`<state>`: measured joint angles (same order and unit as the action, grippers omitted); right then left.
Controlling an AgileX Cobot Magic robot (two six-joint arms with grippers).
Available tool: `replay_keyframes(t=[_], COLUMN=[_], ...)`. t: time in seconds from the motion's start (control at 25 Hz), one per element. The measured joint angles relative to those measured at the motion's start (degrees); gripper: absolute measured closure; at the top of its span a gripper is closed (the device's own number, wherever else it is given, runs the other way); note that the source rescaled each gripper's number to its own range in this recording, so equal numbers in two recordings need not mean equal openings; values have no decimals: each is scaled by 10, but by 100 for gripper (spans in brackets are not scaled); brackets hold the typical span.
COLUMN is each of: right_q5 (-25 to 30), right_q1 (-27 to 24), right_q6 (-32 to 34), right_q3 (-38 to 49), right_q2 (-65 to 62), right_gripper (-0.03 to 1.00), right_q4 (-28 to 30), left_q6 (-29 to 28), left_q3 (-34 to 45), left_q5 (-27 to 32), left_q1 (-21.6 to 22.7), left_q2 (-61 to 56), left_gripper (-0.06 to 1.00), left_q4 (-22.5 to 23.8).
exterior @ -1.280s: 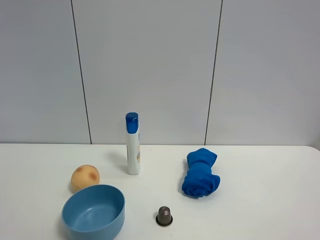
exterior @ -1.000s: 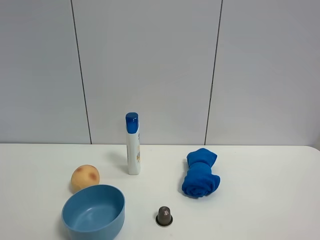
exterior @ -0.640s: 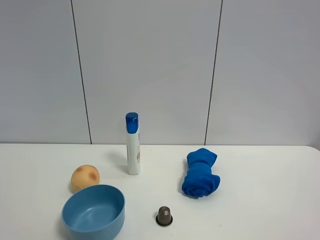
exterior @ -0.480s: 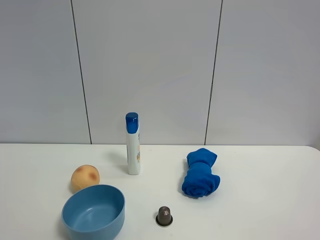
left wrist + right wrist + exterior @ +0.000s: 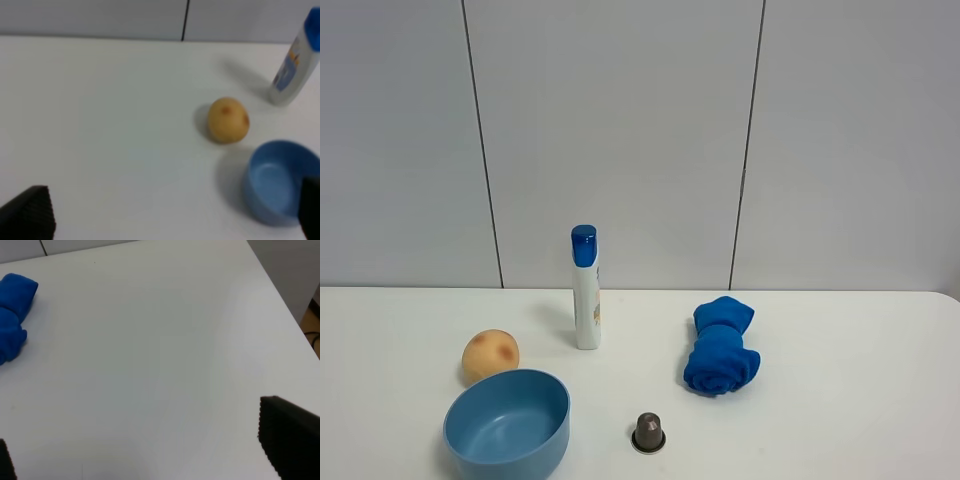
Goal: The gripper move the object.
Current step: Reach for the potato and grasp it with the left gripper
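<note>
White bench carried five things, and the task sentence did not say which was meant. Nearest the left edge sat a tan round fruit, with a blue bowl just beside it toward the front edge. The left gripper hung over that end, fingers spread wide, holding nothing. A white bottle stood upright mid-bench toward the back edge, a small grey capsule lay near the front edge, and a rolled blue cloth lay right of both. The right gripper, likewise spread and empty, looked over the right end. By this showing the reach had not begun; the nearer arm should descend centred over its target, clear of neighbours, closing only once level with its middle.
</note>
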<state>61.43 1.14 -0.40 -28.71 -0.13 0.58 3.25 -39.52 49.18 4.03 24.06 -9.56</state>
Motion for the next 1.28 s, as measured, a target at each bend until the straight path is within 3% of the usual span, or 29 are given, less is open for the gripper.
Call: replay_keyframes(t=[0.2, 0.64, 0.96, 1.28], right_q5=[0, 0, 0, 0], right_q1=[0, 0, 0, 0], right_q6=[0, 0, 0, 0], right_q3=[0, 0, 0, 0], right_q2=[0, 0, 0, 0], right_gripper=[-3, -3, -3, -3], right_q4=[0, 0, 0, 0], left_q6=[38, 121, 182, 192], left_q3=[-70, -189, -216, -217], left_q5=[-69, -99, -133, -180], left_q1=[0, -3, -73, -125], left_q2=[183, 493, 611, 690], left_gripper=[-6, -6, -6, -6], left_q4=[-52, -104, -115, -115])
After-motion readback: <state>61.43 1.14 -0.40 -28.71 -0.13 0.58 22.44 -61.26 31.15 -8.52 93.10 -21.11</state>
